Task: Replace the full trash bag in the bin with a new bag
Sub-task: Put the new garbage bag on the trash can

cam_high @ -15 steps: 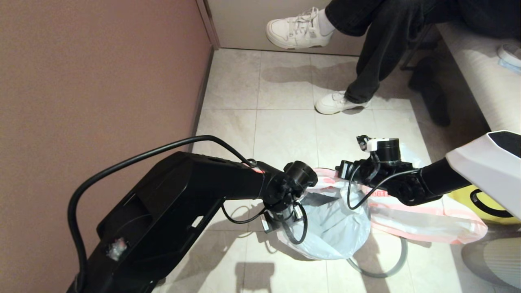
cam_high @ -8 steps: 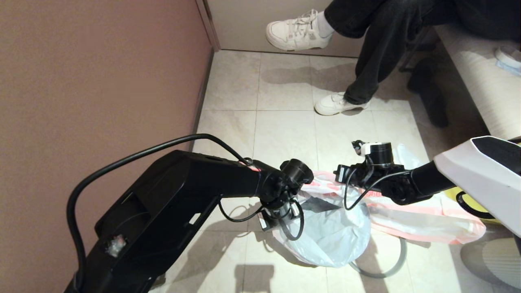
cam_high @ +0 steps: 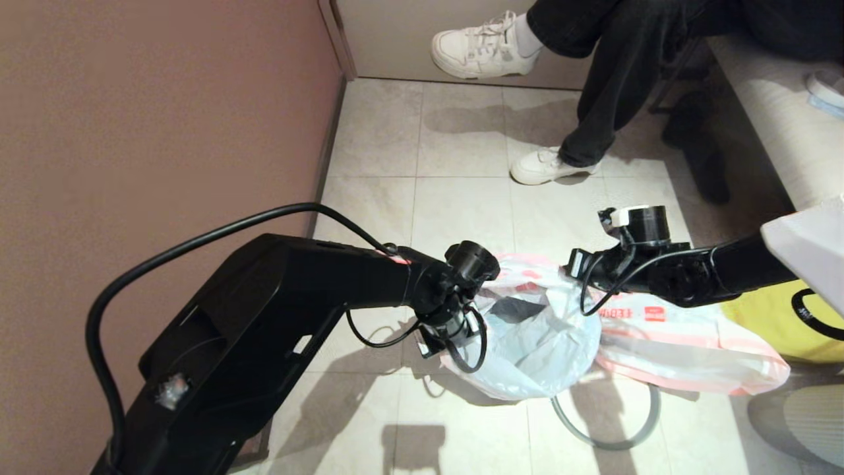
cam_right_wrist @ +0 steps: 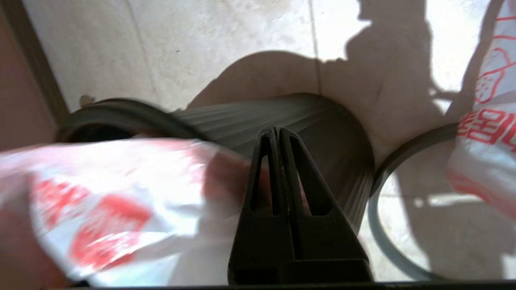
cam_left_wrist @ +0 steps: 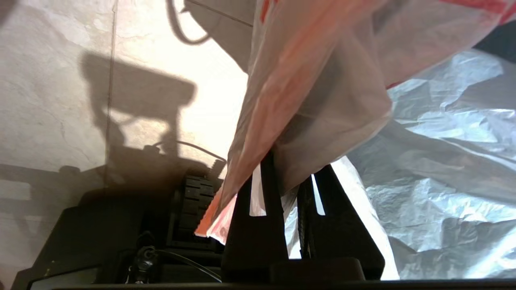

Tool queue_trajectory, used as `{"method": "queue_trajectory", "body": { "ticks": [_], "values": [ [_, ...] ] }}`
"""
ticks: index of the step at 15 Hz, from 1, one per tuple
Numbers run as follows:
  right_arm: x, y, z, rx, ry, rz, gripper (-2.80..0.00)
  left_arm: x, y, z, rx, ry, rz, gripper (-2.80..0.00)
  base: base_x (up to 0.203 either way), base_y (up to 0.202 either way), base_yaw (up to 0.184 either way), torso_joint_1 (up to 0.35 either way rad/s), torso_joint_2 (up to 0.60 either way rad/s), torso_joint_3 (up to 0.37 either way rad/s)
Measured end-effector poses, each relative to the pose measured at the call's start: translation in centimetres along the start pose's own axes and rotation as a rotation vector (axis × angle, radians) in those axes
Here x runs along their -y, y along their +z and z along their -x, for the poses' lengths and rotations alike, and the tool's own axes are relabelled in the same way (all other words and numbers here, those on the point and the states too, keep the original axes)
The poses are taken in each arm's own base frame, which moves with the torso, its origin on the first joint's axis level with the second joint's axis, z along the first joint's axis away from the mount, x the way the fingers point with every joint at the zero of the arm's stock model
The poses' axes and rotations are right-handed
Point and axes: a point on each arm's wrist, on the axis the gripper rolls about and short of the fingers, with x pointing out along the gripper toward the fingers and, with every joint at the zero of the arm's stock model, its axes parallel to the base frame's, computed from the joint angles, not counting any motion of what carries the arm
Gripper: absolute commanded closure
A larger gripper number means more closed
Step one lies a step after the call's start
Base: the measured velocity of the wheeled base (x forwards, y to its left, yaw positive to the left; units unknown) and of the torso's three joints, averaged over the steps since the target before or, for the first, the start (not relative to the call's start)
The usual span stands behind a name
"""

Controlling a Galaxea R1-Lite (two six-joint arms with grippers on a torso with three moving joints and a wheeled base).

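Two printed bags, one bin [cam_right_wrist: 282, 121], one loose grey ring [cam_high: 613, 435]. The new bag [cam_high: 534, 330] drapes over the bin, its pink hem held by the left gripper only. The left gripper [cam_left_wrist: 288, 173] is pinched tight on the hem at the bin's wall side; the right gripper [cam_right_wrist: 278, 141] is shut on nothing. The full trash bag [cam_high: 686, 356] lies just beside the bin, away from the wall [cam_high: 151, 119], and the ring lies on the floor [cam_high: 461, 211] touching the bin. Bare tiles stretch beyond the bin toward a seated person's shoes [cam_high: 547, 166].

Tiled floor [cam_high: 461, 218]: grey ring [cam_high: 643, 429], bags.

Thin crinkled plastic new bag [cam_high: 534, 343]; ribbed matt bin [cam_right_wrist: 282, 121].
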Motion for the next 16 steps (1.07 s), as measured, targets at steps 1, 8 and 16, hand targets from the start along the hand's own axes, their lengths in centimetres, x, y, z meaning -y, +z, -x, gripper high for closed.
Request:
{"method": "queue_trajectory", "body": {
  "ticks": [1, 8, 16],
  "values": [
    [-0.8, 0.8, 1.1, -0.013, 0.008, -0.001, 0.0, 0.1, 0.0, 0.1, 0.002, -0.003, -0.003, 0.0, 0.0, 0.0, 0.0, 0.0, 0.0, 0.0],
    [-3.6, 3.7, 6.8, -0.059, -0.016, 0.031, 0.0, 0.6, 0.2, 0.9, 0.07, 0.013, -0.004, 0.0, 0.0, 0.0, 0.0, 0.0, 0.0, 0.0],
    [-4.7, 3.2, 9.2, -0.115, -0.156, 0.168, 0.0, 0.5, 1.5, 1.1, 0.16, 0.004, 0.059, 0.0, 0.0, 0.0, 0.0, 0.0, 0.0, 0.0]
  ]
}}
